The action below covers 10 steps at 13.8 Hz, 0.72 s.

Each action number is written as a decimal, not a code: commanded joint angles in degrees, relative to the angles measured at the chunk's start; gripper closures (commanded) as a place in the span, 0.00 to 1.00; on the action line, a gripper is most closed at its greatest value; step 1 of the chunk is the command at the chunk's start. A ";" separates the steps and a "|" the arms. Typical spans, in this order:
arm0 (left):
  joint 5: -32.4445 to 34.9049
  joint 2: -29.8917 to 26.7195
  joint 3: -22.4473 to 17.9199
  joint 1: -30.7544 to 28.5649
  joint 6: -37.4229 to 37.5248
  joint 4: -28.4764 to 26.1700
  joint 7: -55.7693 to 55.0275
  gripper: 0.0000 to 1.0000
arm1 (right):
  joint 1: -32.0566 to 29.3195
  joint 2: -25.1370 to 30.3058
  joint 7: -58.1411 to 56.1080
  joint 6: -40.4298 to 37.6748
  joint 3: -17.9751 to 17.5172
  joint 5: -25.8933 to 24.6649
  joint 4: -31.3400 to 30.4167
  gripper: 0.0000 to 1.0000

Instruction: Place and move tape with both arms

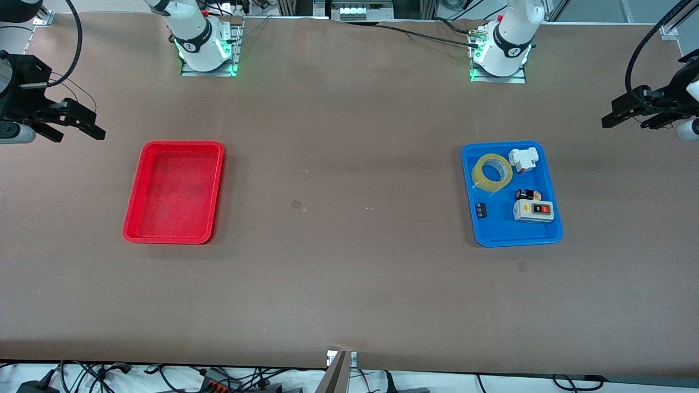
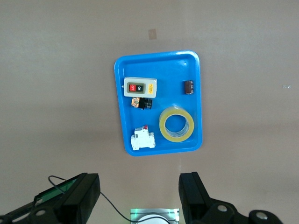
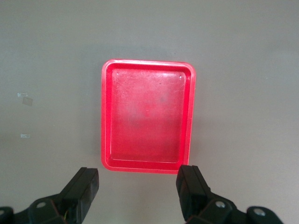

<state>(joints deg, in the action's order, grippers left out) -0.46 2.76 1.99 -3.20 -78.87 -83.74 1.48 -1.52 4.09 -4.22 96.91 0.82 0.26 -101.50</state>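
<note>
The tape (image 1: 476, 173), a translucent yellowish ring, lies flat in the blue tray (image 1: 502, 230) at the left arm's end of the table, in the part of the tray farther from the front camera. It also shows in the left wrist view (image 2: 162, 125), in the blue tray (image 2: 163, 74). My left gripper (image 1: 625, 123) (image 2: 138, 179) is open and empty, high in the air off the side of the blue tray. My right gripper (image 1: 79, 134) (image 3: 138, 175) is open and empty, high in the air off the side of the empty red tray (image 1: 173, 191) (image 3: 147, 116).
In the blue tray with the tape lie a grey switch box (image 1: 533, 210) (image 2: 140, 87), a white breaker (image 1: 523, 159) (image 2: 143, 139) and small black parts (image 1: 480, 209). Small clear scraps (image 1: 297, 204) lie on the brown table between the trays.
</note>
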 commanded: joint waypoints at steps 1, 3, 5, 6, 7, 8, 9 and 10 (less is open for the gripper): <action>-0.68 -0.83 0.47 -0.41 -0.67 -2.39 1.33 0.00 | -0.42 0.22 -0.53 -1.02 -0.47 0.09 0.60 0.00; -0.68 -1.18 0.65 -0.41 -3.81 -7.46 2.03 0.00 | -0.42 0.30 -0.62 -1.72 -0.47 0.09 0.60 0.00; -0.68 -2.75 0.82 -0.41 -10.05 -15.36 3.87 0.00 | -0.33 0.30 -0.62 -1.72 -0.55 0.09 0.60 0.00; -0.77 -3.63 0.83 -0.41 -14.25 -19.93 4.23 0.00 | -0.33 0.30 -0.62 -1.72 -0.47 0.09 0.60 0.00; -0.77 -4.51 0.91 -0.23 -18.47 -23.80 4.23 0.00 | -0.33 0.30 -0.62 -1.72 -0.55 0.09 0.60 0.00; -0.68 -4.95 0.91 0.12 -23.04 -28.19 4.23 0.00 | -0.33 0.30 -0.53 -1.63 -0.55 0.01 0.60 0.00; -0.77 -5.30 1.00 0.30 -27.09 -31.89 4.23 0.00 | -0.33 0.30 -0.36 -1.63 -0.55 0.01 0.60 0.00; -0.77 -5.31 1.00 0.38 -30.70 -34.88 4.23 0.00 | -0.33 0.30 -0.27 -1.72 -0.55 0.09 0.60 0.00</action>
<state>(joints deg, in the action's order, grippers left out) -0.55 1.41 2.83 -2.79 -104.78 -111.58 4.18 -1.50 4.09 -4.22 96.18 0.74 0.26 -101.49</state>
